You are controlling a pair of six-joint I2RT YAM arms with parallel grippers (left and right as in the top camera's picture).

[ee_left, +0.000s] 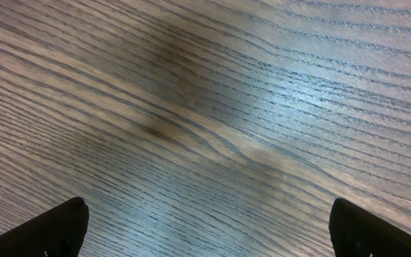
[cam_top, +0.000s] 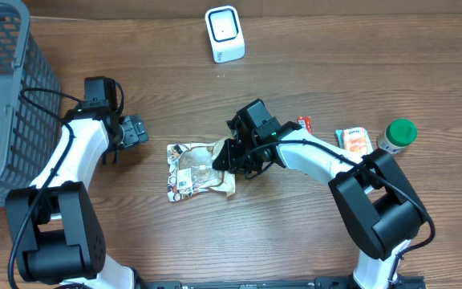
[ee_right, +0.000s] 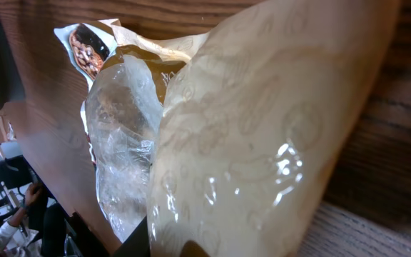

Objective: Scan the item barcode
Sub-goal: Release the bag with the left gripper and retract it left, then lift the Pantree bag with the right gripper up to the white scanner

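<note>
Right gripper [cam_top: 233, 158] was clamped on the edge of the snack pouch [cam_top: 192, 168], laid on the table [cam_top: 295, 233] well apart from the scanner [cam_top: 224, 34], the left gripper [cam_top: 137, 130] spread empty nearby; held by so slim a pinch, the slick film might be dropped on lifting.

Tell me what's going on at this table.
The right gripper is clamped on the right edge of a snack packet, which lies on the table. The left gripper hangs open over bare wood, holding nothing. The white scanner stands apart at the far edge; the packet is not yet at it.
</note>
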